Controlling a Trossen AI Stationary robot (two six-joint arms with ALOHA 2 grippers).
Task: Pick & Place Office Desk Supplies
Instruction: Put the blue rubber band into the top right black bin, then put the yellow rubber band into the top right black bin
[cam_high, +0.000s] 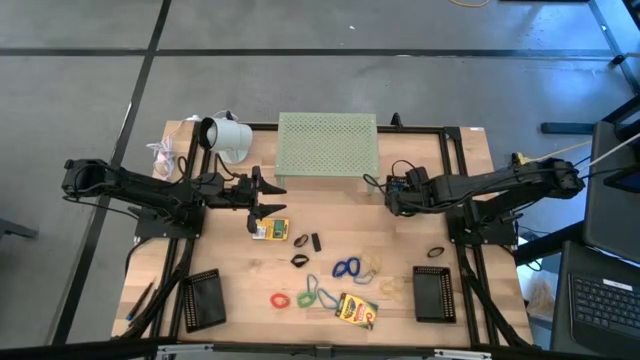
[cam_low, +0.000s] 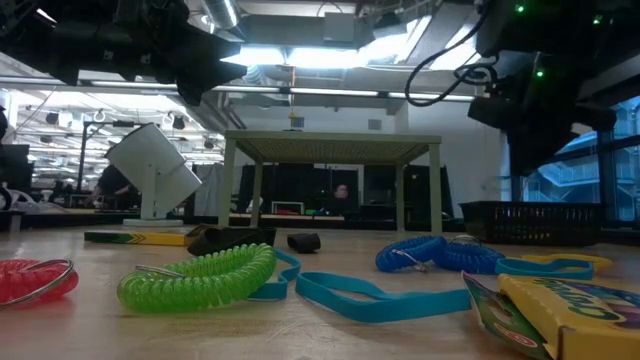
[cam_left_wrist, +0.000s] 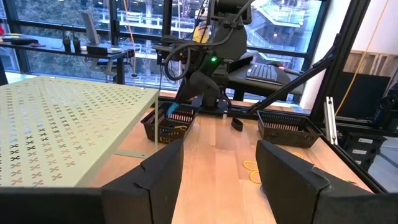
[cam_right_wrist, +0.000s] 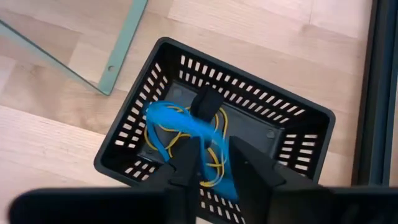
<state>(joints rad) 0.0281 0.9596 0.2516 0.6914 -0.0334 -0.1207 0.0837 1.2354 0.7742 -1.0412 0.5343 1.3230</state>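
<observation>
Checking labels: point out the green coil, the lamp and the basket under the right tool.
Green coil (cam_low: 200, 277), low view, coil's middle.
Lamp (cam_high: 229, 139), high view, white shade.
Basket (cam_right_wrist: 311, 116), right wrist view, rim.

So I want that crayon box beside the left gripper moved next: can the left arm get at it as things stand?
Probably yes. The left gripper is open and holds nothing, and the crayon box lies flat on the table just beside it, with nothing on top; the nearest black clip sits apart.

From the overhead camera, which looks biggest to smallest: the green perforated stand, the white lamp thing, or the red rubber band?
1. Pale green perforated stand, by far the largest.
2. White lamp-like object.
3. Red rubber band, smallest.
All sit on the table, so nearness hardly skews this.
</observation>
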